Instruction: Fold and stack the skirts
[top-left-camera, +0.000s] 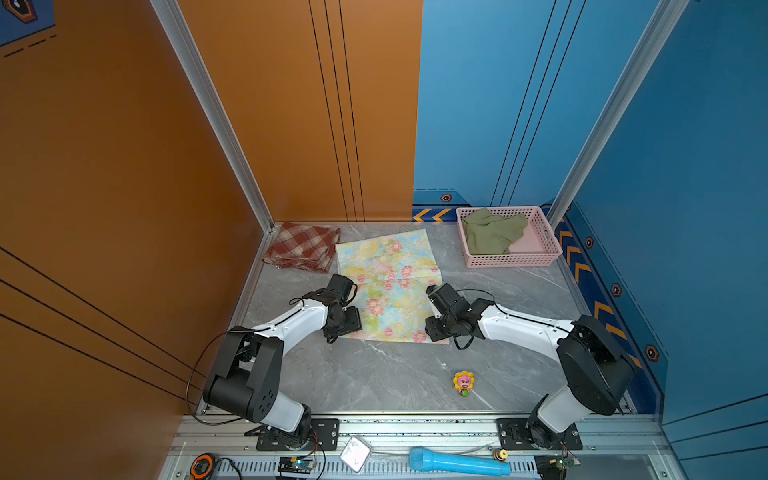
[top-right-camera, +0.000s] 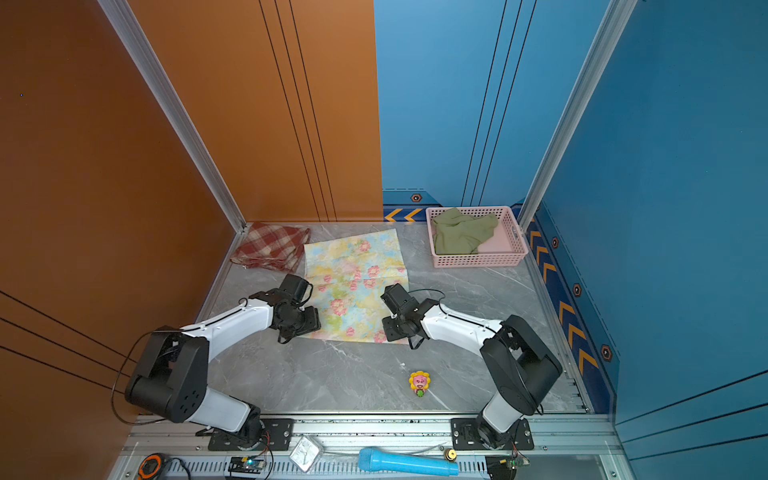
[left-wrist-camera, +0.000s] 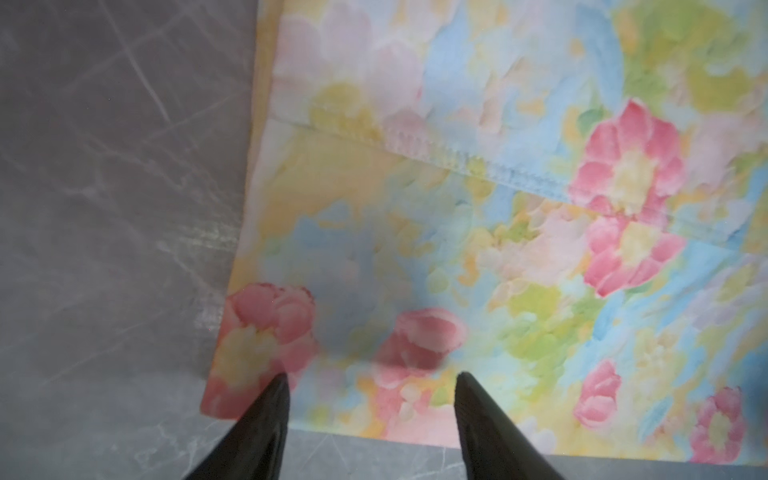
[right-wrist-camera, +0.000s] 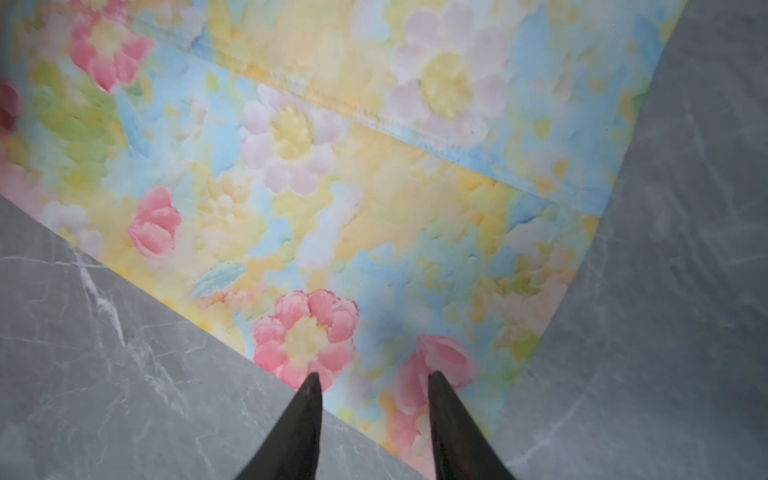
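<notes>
Pastel floral skirt (top-left-camera: 388, 282) lies flat, near corners between the parted jaws.

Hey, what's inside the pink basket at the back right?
The pink basket holds the olive green skirt, crumpled and unfolded, covering most of its floor. A bare pink patch shows beside it. Anything under the skirt is covered.

A grey marbled table (top-left-camera: 374, 374) is carrying four things. The floral skirt (top-left-camera: 390, 282) is lying spread flat on it. The plaid skirt (top-left-camera: 301, 247) is sitting loosely folded just beside the floral skirt's far left corner. A pink basket (top-left-camera: 511, 259) is standing apart from its far right corner. A small flower toy (top-left-camera: 464, 382) is lying well apart from its near right corner, towards the front.
</notes>
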